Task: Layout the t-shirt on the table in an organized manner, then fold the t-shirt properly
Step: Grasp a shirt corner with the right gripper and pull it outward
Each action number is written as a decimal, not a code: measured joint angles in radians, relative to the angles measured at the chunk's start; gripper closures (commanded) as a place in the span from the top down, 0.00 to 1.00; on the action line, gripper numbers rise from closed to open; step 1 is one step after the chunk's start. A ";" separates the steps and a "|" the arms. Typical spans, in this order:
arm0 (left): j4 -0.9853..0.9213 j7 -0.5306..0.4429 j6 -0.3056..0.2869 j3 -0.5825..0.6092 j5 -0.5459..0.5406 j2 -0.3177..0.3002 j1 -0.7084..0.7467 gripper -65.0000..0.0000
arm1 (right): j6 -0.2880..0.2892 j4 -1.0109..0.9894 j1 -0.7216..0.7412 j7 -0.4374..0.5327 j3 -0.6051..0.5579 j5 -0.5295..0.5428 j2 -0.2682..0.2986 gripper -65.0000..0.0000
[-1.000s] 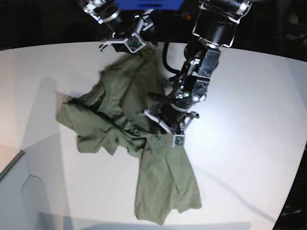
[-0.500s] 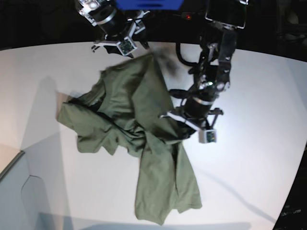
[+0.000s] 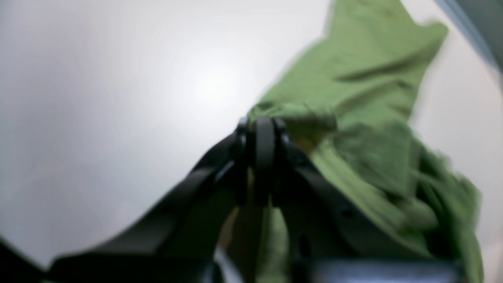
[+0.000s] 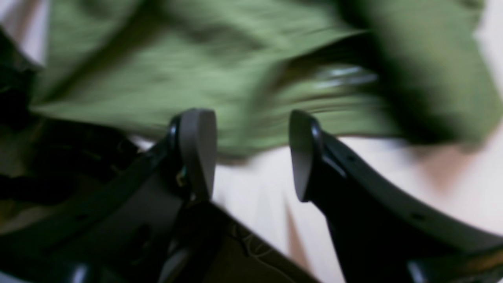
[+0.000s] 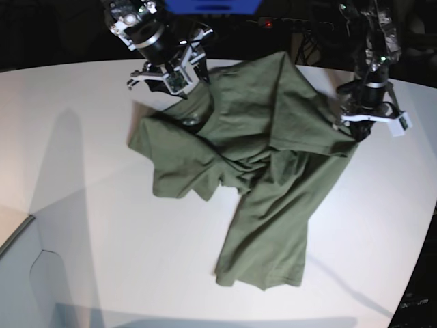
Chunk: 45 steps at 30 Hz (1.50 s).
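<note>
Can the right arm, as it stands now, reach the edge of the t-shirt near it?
Probably yes. The right gripper is open and the t-shirt edge lies just beyond its fingertips, with only bare table between. Nothing seems to block it. The left gripper is shut on cloth at the opposite side.

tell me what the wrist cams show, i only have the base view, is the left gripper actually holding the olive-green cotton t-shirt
Observer: Yes. In the left wrist view the left gripper is shut on a bunched fold of the olive-green cotton t-shirt.
Operator: and the right one
Observer: The right gripper is open; its fingers hold nothing, with shirt fabric just beyond them.
Operator: what's under it
Observer: Bare white tabletop shows through the gap between its jaws.
</note>
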 measured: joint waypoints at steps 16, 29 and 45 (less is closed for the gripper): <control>-0.117 0.010 0.001 -0.016 -0.097 -0.064 0.012 0.00 | 0.000 -0.050 0.203 -0.004 0.090 0.000 -0.074 0.47; -0.119 0.011 0.000 -0.016 -0.095 -0.063 0.013 0.00 | 0.003 -0.521 0.534 -0.008 0.101 0.006 -0.171 0.47; -0.119 0.014 -0.001 -0.048 -0.099 -0.059 0.028 0.00 | 0.023 -0.871 0.703 0.116 0.114 0.016 -0.264 0.00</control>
